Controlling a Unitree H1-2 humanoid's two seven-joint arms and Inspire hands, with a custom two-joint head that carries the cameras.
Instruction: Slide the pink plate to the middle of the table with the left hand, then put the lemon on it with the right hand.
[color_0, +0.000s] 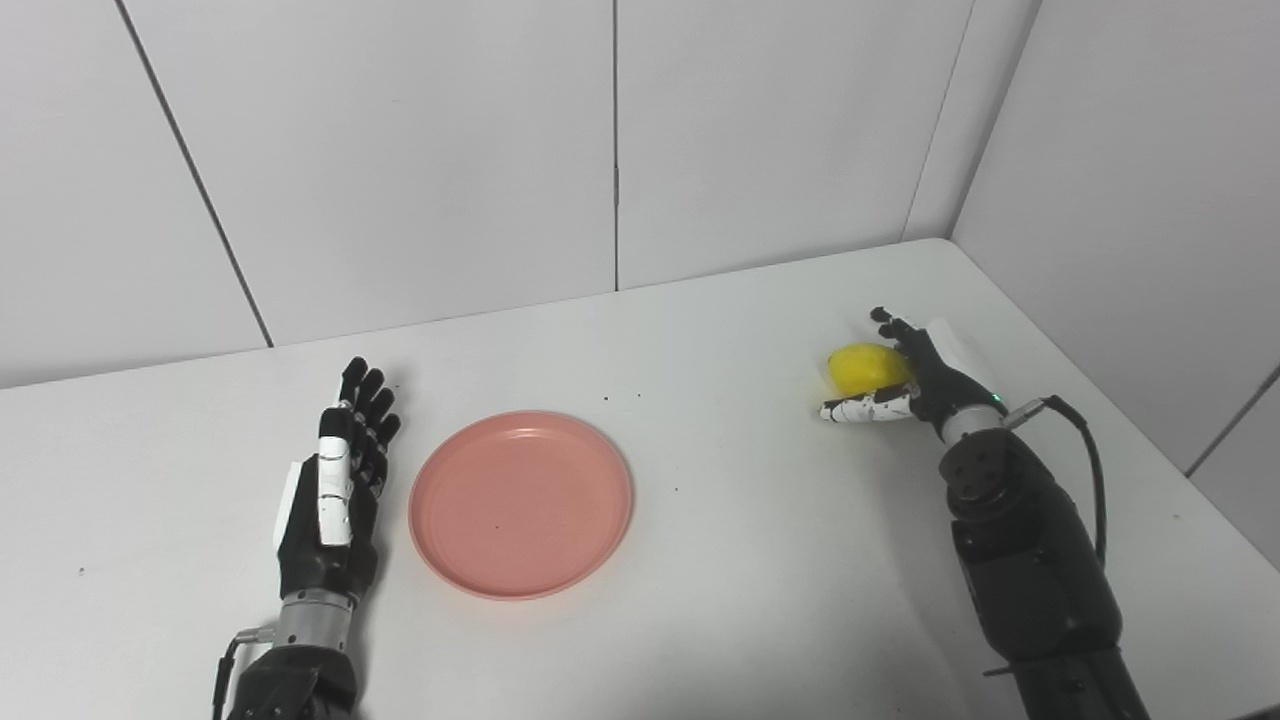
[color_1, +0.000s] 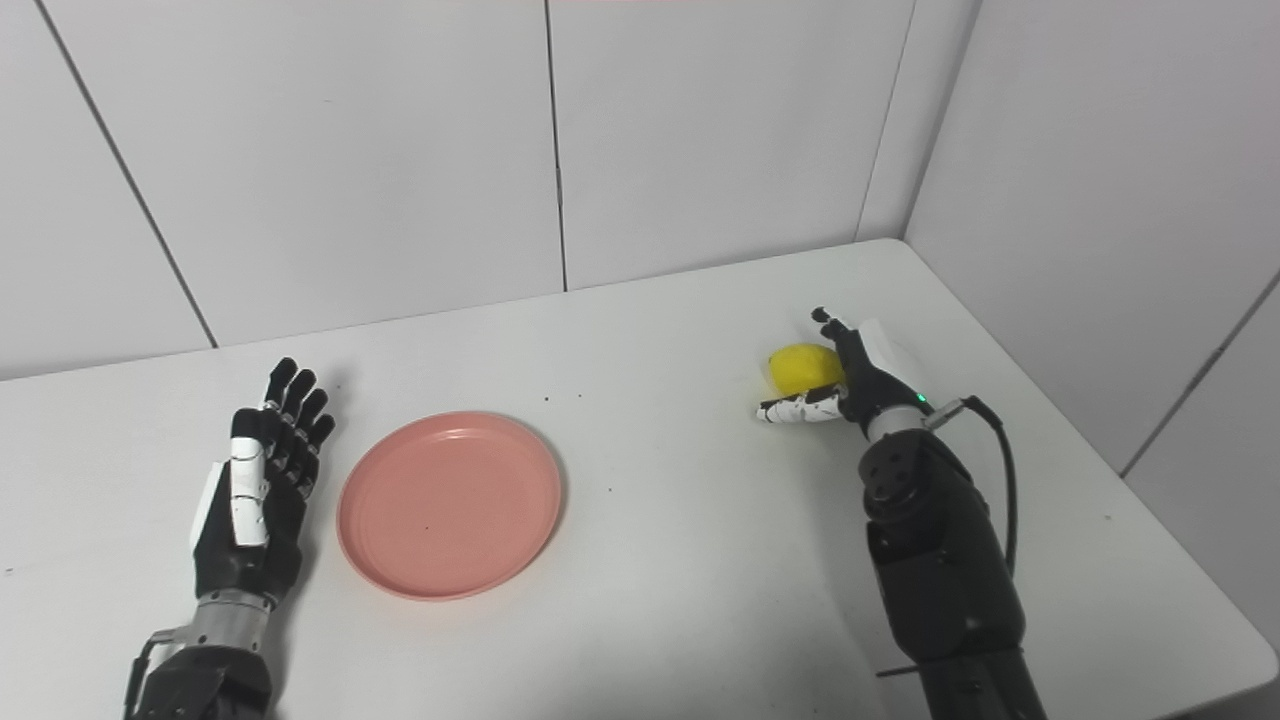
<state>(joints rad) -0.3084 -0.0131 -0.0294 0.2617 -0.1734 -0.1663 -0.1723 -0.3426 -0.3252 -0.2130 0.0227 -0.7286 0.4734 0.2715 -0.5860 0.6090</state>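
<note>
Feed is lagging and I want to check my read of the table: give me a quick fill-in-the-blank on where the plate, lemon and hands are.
1. The pink plate has ____ lying on it.
2. The lemon sits against the ____ hand.
3. The left hand is open, just ____ of the plate.
4. The table is ____ in colour.

Missing words: nothing; right; left; white

White tabletop (color_0: 740, 520), rounded far right corner, meets white panelled wall at back and right. Pink plate (color_0: 520, 503) lies flat on it, left of centre, nothing inside. Lemon (color_0: 868, 368) sits near right side, toward far corner. Few small dark specks scattered on surface between plate and lemon.
</note>
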